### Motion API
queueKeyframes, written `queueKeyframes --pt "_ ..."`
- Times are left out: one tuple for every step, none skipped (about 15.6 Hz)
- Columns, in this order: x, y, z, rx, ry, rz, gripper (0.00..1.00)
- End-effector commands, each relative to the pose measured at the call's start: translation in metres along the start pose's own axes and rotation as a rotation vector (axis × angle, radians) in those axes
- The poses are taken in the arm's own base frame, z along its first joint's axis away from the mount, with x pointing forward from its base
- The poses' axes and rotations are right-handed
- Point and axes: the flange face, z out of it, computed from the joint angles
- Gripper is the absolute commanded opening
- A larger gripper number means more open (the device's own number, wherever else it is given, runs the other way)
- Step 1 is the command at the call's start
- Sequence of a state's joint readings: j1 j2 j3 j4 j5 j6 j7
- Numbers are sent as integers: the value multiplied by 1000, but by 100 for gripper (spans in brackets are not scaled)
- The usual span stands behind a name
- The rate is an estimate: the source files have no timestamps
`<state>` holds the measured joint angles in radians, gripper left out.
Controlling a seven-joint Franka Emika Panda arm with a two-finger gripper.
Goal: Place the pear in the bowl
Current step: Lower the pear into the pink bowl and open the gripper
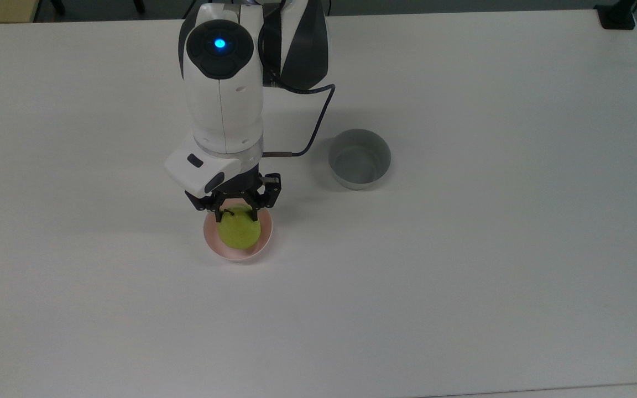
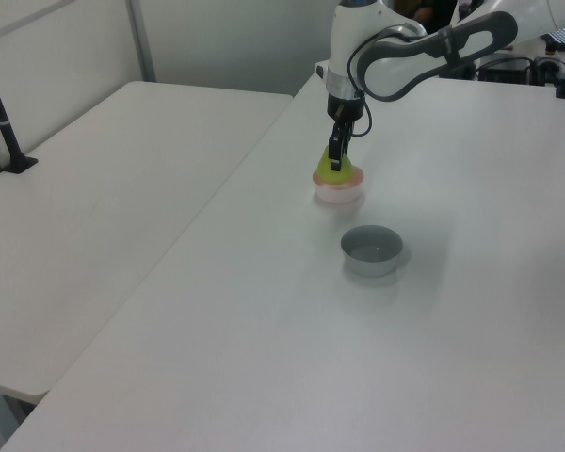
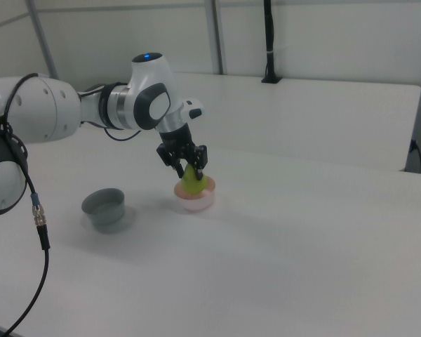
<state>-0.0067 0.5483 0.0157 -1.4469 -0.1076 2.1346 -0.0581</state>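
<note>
Step in hand: lowering and release. Pear [image 1: 238,231] inside the rim of the pink bowl [image 1: 263,244], stem end up toward the arm, lower half below the rim in the left view. Gripper [image 1: 237,214] clamped on the upper part of the pear, one finger on either side near the stem. Cannot tell whether the pear already rests on the bowl floor or hangs just above it.

Judged progress: nearly done; pear over and within the bowl, grip not yet let go.

Next move, as judged: open the fingers with little sideways motion, then lift straight up so the fingers clear the pear and the rim without tipping the light plastic bowl. Pear sits near centre of the bowl in the top view, so a short drop should keep it inside; round fruit may roll against the wall.

Surroundings: grey bowl [image 1: 359,158] well apart, toward the top view's right and slightly up; not in the path of a vertical retreat. Black cable [image 1: 318,121] looping from the wrist between arm and grey bowl, clear of both bowls. White table [image 1: 462,276] otherwise bare around the pink bowl. Nothing seen blocking the release.
</note>
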Motion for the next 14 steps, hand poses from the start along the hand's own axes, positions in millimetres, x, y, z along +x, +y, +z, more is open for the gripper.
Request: queueKeyframes --pt "-4 -3 4 -23 10 4 13" --pt "-4 -1 6 -23 7 7 29" --pt "-4 -2 9 -23 4 7 40" --pt "-4 -1 9 -23 4 10 55" --pt "-4 0 9 -25 3 10 66" --pt "-4 -1 10 -26 2 8 76" --pt "-5 0 10 -28 2 9 90" --pt "-5 0 10 -28 2 7 100" --pt "-4 0 7 -29 6 8 100" --pt "-4 3 2 -31 10 12 100" --pt "-4 6 -4 -33 16 16 100" --pt "-4 7 -12 -36 22 17 100" --pt "-3 11 -22 -37 35 23 100" --pt "-4 14 -32 -40 45 28 100"
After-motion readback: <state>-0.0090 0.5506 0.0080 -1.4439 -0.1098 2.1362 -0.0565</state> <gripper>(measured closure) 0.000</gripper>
